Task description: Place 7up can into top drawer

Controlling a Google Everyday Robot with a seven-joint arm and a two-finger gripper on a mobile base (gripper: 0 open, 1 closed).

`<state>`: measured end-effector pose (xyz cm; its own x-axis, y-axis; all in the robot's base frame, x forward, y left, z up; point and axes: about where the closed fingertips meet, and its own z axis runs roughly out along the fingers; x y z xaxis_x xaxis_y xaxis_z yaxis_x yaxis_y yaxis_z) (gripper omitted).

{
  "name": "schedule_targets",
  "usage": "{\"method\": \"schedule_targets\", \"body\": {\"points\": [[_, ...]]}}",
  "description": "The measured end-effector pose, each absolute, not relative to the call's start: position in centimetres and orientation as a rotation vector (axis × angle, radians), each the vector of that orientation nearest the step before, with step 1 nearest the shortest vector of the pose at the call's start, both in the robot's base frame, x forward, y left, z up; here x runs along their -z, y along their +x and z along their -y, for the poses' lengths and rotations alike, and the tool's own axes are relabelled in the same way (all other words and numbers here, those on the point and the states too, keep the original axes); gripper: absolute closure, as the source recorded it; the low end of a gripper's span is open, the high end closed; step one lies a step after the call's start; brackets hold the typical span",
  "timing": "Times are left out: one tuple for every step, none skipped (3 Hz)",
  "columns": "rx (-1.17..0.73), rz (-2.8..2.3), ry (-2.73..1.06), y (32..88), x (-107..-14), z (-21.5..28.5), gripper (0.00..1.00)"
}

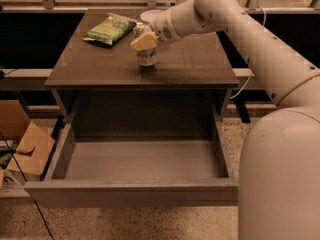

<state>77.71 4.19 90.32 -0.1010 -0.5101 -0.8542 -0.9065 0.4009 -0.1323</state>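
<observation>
The robot's pale body (280, 174) filled the right side of the room from where I stood. Its arm (260, 39) reached up and leftward across the table (190, 64). The table was dark brown. Under its top the drawer (130, 191) stood pulled well out toward me, with its lighter grey floor showing. A cardboard box (27, 144) with its flaps open sat on the floor to the left, just beside the drawer's side wall.

A green chip bag (110, 30) lay on the table top at the back left. A white bowl (150, 15) sat by the far edge, partly hidden behind the arm.

The can (147, 58) stood upright on the table top near the middle, right of the bag and in front of the bowl. It was on the table, not in the drawer. The gripper (144, 40) was down at the top of the can, and its yellowish tip covered the upper part. I could not tell whether the gripper had hold of the can or merely rested against it.
</observation>
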Motion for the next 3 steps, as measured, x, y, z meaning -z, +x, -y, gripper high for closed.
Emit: {"method": "schedule_targets", "body": {"points": [[-0.547, -1.736, -1.223, 73.7, -92.5, -2.1, 0.88], [-0.553, -1.760, -1.229, 67.0, -93.6, 0.5, 1.00], [-0.588, -1.785, -1.238, 60.3, -92.9, 2.0, 1.00]]}}
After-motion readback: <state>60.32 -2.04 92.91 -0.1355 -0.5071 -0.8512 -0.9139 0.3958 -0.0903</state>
